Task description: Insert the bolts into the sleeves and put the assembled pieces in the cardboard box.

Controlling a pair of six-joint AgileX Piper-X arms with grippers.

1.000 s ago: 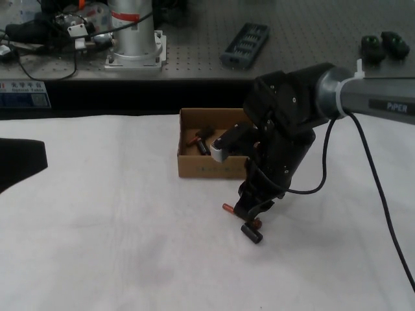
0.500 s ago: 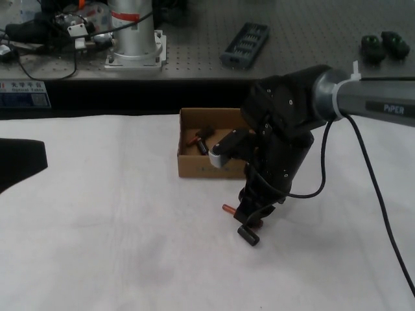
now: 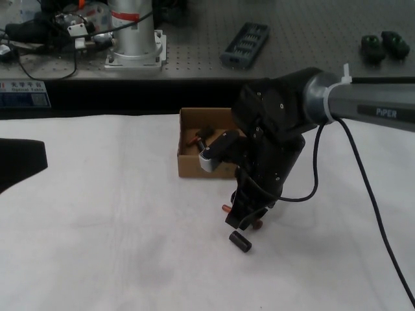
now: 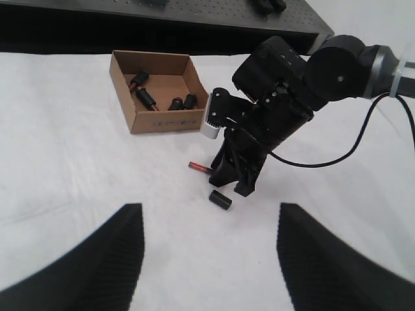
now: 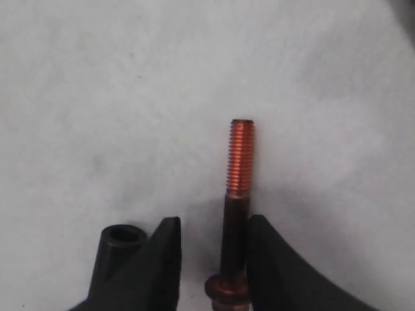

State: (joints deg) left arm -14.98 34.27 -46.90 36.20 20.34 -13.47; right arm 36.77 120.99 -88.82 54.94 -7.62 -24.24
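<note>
A copper-red bolt (image 5: pixel 237 194) lies flat on the white cloth, and my right gripper (image 5: pixel 213 227) stands open over it with a finger on each side of its shank near the head. A short black sleeve (image 5: pixel 120 249) lies just outside one finger. In the high view the right gripper (image 3: pixel 245 223) points down in front of the cardboard box (image 3: pixel 191 167), with the bolt (image 3: pixel 225 208) and sleeve (image 3: pixel 240 241) at its tip. The box (image 4: pixel 167 120) holds several dark pieces. My left gripper (image 4: pixel 207 217) hangs open, well back from the sleeve (image 4: pixel 220 199) and bolt (image 4: pixel 198 167).
White cloth (image 3: pixel 97 227) covers the near bench. Behind it a dark perforated table carries a metal post (image 3: pixel 133 32), a black tray (image 3: pixel 245 44) and cables. The right arm's cable (image 3: pixel 363 181) loops down beside the arm. The left arm (image 3: pixel 19 162) sits at the left edge.
The right gripper has shifted leftward and a little nearer, staying low over the bolt. The black sleeve has slid the same way along the cloth. The left arm has not moved.
</note>
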